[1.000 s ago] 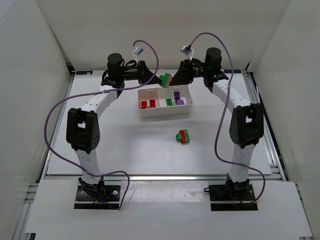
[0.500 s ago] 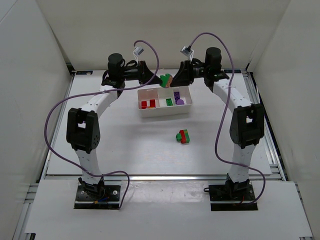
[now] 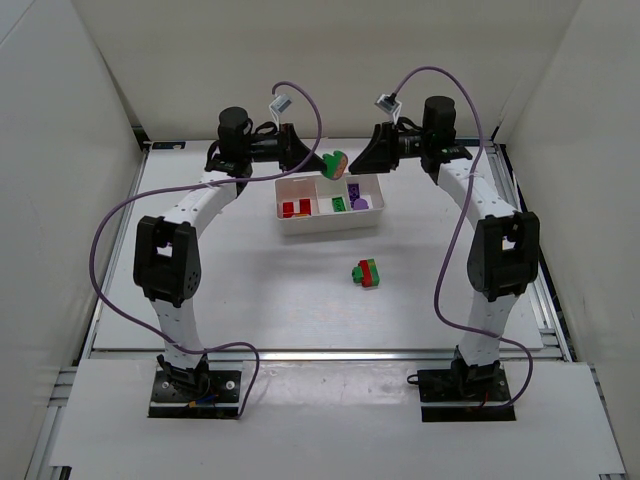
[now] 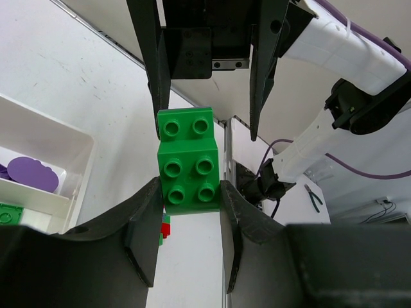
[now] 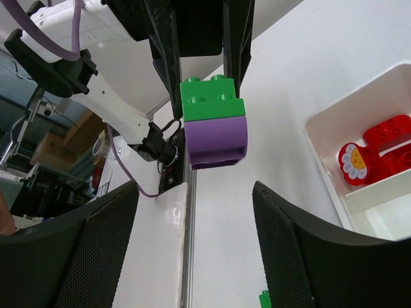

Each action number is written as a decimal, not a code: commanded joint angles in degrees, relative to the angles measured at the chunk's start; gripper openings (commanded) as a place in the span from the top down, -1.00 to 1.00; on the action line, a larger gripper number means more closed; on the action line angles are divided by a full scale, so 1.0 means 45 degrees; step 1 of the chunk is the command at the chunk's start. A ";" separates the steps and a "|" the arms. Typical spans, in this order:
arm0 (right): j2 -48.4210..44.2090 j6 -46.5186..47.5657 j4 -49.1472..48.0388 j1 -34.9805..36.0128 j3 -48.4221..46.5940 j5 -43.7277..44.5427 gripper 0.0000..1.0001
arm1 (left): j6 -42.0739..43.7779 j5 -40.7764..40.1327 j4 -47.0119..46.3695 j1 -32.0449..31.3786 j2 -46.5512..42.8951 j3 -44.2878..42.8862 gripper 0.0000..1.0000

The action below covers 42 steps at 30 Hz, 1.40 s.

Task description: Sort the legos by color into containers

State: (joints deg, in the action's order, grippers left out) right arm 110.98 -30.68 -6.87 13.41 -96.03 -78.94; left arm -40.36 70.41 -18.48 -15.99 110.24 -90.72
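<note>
My left gripper (image 3: pixel 325 160) is shut on a green brick (image 4: pixel 189 167) stacked on a rounded purple brick (image 5: pixel 215 140), held in the air in front of the white tray (image 3: pixel 330 222). In the left wrist view the left gripper (image 4: pixel 189 190) clamps the green brick's sides. My right gripper (image 3: pixel 363 161) is open and empty, a short way right of the held pair; in its own view it (image 5: pixel 192 192) faces the pair with a gap. The tray holds red bricks (image 3: pixel 296 207) on the left, green (image 3: pixel 340 204) in the middle and purple (image 3: pixel 357 198) on the right.
A loose green-and-red stack (image 3: pixel 368 272) lies on the table in front of the tray. White walls enclose the table on the left, right and back. Purple cables arch over both arms.
The right gripper has drawn back to the right, away from the held pair, and the right arm has shifted right. The left gripper still holds the pair in nearly the same place.
</note>
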 commanded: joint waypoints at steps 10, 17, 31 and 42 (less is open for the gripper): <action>0.0063 0.0509 0.0220 0.0125 -0.0612 0.0197 -0.56 | 0.0062 0.0349 -0.0014 -0.0060 -0.0727 -0.0251 0.80; 0.0474 -0.0117 -0.0504 0.0321 -0.0945 0.0354 -0.56 | 0.0043 0.0349 -0.0014 -0.0138 -0.0766 -0.0231 0.80; 0.0982 -0.0156 -0.0698 0.0516 -0.1336 0.0471 -0.43 | 0.0082 0.0564 -0.0014 -0.0138 -0.0688 -0.0407 0.80; 0.1022 -0.0703 -0.1519 0.0711 -0.1337 0.0120 0.29 | 0.0082 0.0408 -0.0014 -0.0178 -0.0512 -0.0407 0.80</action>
State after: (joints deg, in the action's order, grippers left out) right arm 115.26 -33.82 -11.03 15.92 -100.01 -77.78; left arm -40.32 71.40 -18.04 -16.23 110.24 -90.74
